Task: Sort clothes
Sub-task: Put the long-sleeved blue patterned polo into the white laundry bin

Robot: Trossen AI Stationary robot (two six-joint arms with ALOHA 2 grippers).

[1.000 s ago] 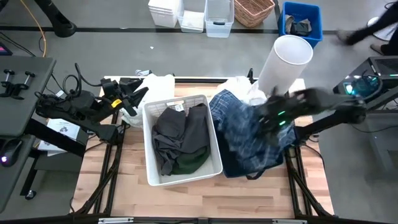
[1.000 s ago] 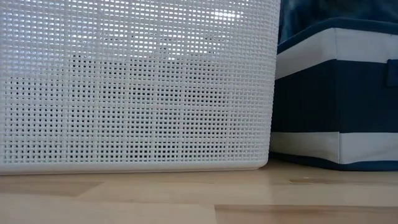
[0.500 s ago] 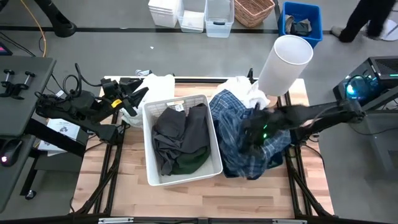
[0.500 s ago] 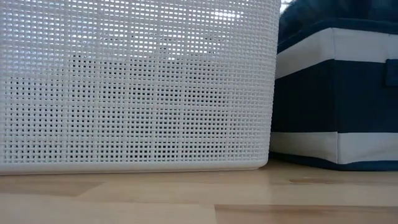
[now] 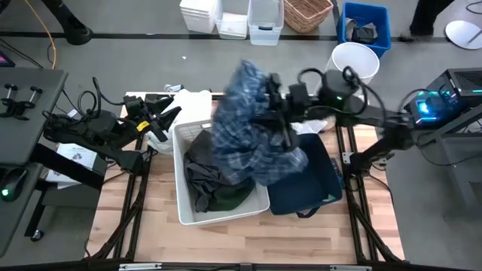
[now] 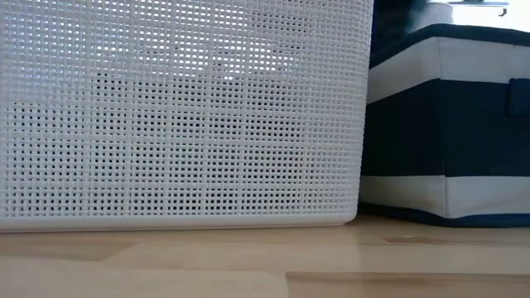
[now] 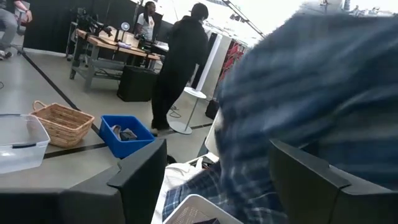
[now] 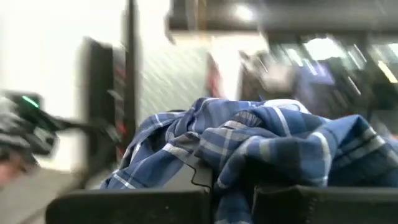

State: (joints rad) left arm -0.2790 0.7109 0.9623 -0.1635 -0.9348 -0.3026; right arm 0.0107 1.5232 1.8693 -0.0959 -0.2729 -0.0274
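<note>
Clothes are partly sorted: a dark grey garment (image 5: 203, 162) and a dark green one (image 5: 230, 197) lie in the white bin (image 5: 183, 211), and white ones (image 5: 192, 102) wait at the table's far edge. The right gripper (image 5: 273, 113), clamped on the plaid shirt (image 5: 245, 139), has lifted it out of the navy bin (image 5: 312, 184), where it lay a second ago, and holds it above the white bin. The left gripper (image 5: 167, 114) waits open beside the white bin.

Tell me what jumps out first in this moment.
The plaid shirt hangs in the air, bunched in the right gripper, over the gap between the white bin and the navy bin. Dark grey and green clothes lie in the white bin; the left gripper waits at the table's far left corner.
</note>
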